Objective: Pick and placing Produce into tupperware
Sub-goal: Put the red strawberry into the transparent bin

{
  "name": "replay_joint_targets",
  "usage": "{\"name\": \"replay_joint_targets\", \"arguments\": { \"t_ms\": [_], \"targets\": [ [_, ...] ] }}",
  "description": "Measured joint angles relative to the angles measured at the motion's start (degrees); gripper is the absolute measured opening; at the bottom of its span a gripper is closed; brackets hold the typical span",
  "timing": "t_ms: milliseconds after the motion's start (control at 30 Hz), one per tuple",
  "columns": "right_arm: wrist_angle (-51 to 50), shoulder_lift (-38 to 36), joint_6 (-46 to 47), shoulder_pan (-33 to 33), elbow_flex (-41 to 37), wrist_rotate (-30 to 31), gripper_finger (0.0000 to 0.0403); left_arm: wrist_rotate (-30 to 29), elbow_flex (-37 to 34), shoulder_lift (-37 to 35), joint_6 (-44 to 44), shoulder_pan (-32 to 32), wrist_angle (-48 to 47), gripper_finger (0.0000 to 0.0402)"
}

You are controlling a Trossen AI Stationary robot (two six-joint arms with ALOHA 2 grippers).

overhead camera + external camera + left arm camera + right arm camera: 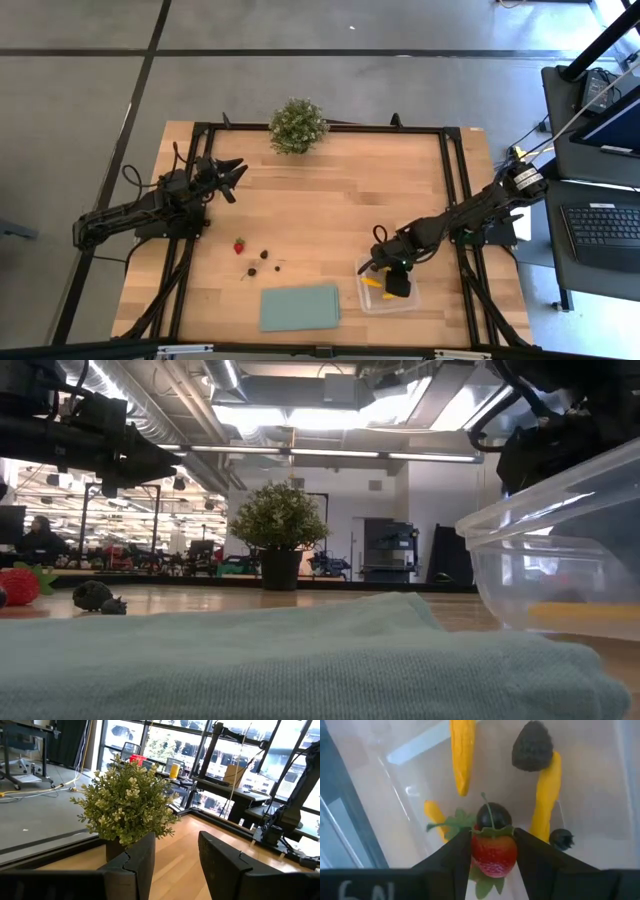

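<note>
Clear plastic square tupperware (388,296) is sitting near the table's front right edge in the high view, right gripper (397,281) hanging directly over it; a red strawberry (239,245) and dark round berries (259,261) are lying well apart to its left.

Low view: pale-green cloth sheet (280,660) is filling the foreground.

Left wrist: left gripper (176,865) is idling half-open, facing the bushy green potted plant (122,807).

Right wrist: the fingers are pinching a second red strawberry (493,853) above yellow elongated pieces (462,752) inside the box.
</note>
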Motion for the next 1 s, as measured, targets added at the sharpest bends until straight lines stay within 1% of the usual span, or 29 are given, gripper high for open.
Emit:
{"name": "replay_joint_targets", "arguments": {
  "t_ms": [200,333,533,633,1000],
  "targets": [
    [0.43,0.00,0.32,0.00,0.00,0.00,0.0137,0.00,0.00,0.00,-0.01,0.00,0.00,0.0143],
    [2.37,0.00,1.75,0.00,0.00,-0.20,0.0137,0.00,0.00,0.00,-0.03,-0.01,0.00,0.0143],
    [9.20,0.00,2.29,-0.02,0.00,-6.66,0.0140,0.02,0.00,0.00,-0.42,0.01,0.00,0.0143],
    [10.06,0.00,1.69,-0.22,0.55,-8.90,0.0140,0.02,0.00,0.00,-0.42,-0.01,0.02,0.0143],
    [9.79,0.00,1.43,-0.70,1.49,-8.98,0.0141,0.00,0.00,0.02,-0.42,-0.01,0.02,0.0143]
  ]
}}
